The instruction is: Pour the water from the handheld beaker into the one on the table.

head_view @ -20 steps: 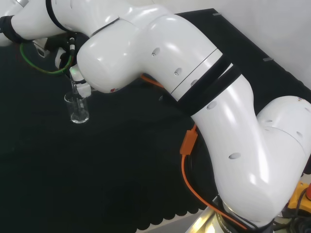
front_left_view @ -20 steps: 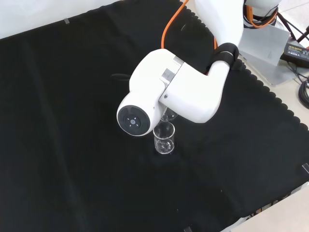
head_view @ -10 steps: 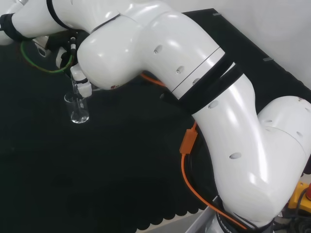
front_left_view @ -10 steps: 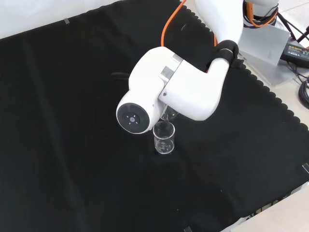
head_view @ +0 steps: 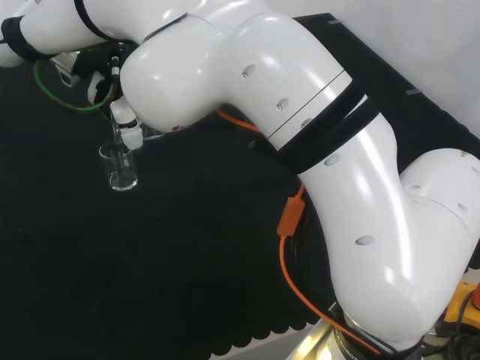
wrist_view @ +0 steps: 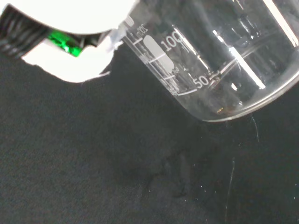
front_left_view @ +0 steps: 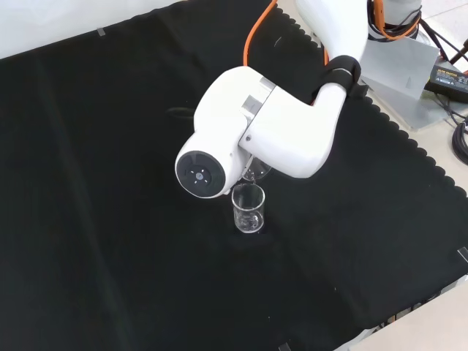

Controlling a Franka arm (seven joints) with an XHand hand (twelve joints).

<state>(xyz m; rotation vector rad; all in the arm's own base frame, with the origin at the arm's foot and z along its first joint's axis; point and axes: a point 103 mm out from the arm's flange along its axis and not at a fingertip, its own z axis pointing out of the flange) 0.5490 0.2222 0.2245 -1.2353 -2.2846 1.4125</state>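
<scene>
Clear glass marks both vessels: the small graduated beaker (wrist_view: 219, 60) at the robot's black and white hand (wrist_view: 74, 60) is tilted, its mouth just above the rim of the upright clear glass beaker (front_left_view: 248, 209) standing mid-cloth. Whether fingers curl round it I cannot tell; the standing beaker lies directly below the spout, so tipping further looks sufficient
</scene>
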